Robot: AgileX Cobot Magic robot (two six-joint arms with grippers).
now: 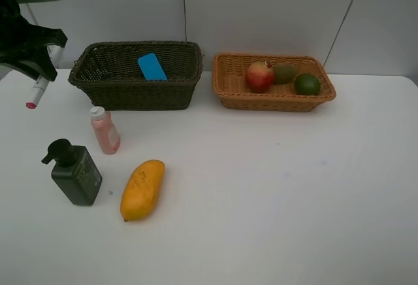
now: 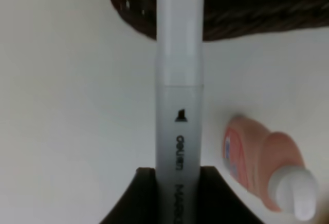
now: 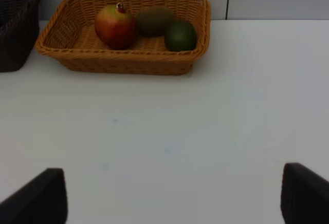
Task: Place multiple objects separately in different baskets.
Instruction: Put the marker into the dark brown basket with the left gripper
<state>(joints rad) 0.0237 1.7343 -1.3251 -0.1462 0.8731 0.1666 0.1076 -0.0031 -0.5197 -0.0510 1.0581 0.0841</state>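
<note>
My left gripper (image 1: 40, 63) hangs above the table's far left, shut on the white-pink marker (image 1: 39, 87), just left of the dark basket (image 1: 130, 93). In the left wrist view the marker (image 2: 180, 80) runs out from between the fingers (image 2: 139, 198). The blue eraser block (image 1: 152, 67) lies in the dark basket. The orange-tan basket (image 1: 274, 102) holds the red pomegranate (image 1: 260, 76), kiwi (image 1: 284, 72) and lime (image 1: 307, 84). On the table stand the pink bottle (image 1: 104, 130), the pump bottle (image 1: 75, 172) and the yellow mango (image 1: 142, 189). My right gripper (image 3: 172, 203) is open and holds nothing.
A white wall runs behind both baskets. The table's far edge lies just behind them. In the right wrist view the orange-tan basket (image 3: 123, 62) lies well ahead of the fingers, with the dark basket (image 3: 18, 29) beside it.
</note>
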